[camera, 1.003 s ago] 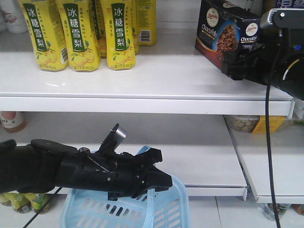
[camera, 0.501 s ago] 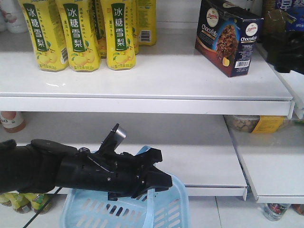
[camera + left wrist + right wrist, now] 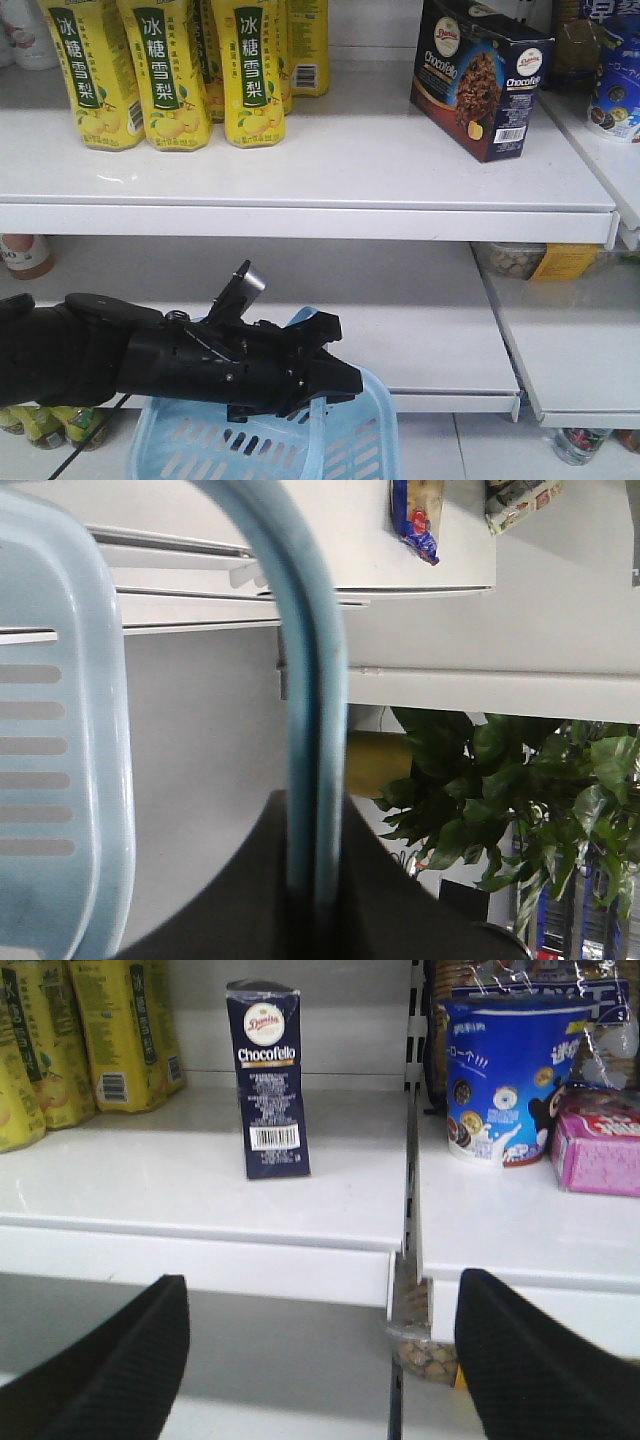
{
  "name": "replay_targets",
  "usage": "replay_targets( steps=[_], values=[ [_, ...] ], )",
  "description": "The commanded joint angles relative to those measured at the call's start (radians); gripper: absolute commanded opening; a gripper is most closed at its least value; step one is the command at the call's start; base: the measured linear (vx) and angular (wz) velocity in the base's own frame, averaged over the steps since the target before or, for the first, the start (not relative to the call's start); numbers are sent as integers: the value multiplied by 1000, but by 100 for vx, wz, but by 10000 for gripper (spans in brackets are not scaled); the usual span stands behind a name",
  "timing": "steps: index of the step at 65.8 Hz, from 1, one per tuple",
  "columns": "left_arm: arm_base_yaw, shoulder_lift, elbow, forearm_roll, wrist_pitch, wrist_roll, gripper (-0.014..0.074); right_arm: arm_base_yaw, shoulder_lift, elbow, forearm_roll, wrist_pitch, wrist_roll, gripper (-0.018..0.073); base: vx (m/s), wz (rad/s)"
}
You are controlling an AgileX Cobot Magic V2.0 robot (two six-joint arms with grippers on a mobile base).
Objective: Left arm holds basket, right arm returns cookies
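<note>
The navy cookie box [image 3: 480,75] stands upright on the upper white shelf [image 3: 300,200], at its right end; it also shows in the right wrist view [image 3: 268,1080]. My left gripper [image 3: 335,385] is shut on the pale blue handle [image 3: 310,680] of the light blue basket [image 3: 260,440], holding it low in front of the lower shelf. My right gripper [image 3: 320,1305] is open and empty, pulled back from the shelf and below the box's level. The right arm is out of the front view.
Several yellow pear-drink bottles [image 3: 165,70] stand at the left of the upper shelf. A blue cookie tub [image 3: 505,1080] and a pink box [image 3: 600,1140] sit on the neighbouring shelf to the right. A jar [image 3: 25,255] stands on the lower shelf's left.
My right arm let go of the cookie box and drew back out of the front view to the right. The box stays upright on the shelf. The left arm and basket have not moved.
</note>
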Motion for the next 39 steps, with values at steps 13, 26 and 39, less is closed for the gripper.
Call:
replay_targets(
  steps=[13, 26, 39],
  values=[
    [0, -47, -28, -40, 38, 15, -6, -5, -292, 147, -6, -29, -6, 537, 0, 0],
    [0, -47, -28, -40, 38, 15, -6, -5, -332, 229, -6, 12, -6, 537, 0, 0],
    [0, -47, -28, -40, 38, 15, -6, -5, -331, 245, -5, -33, -5, 537, 0, 0]
  ],
)
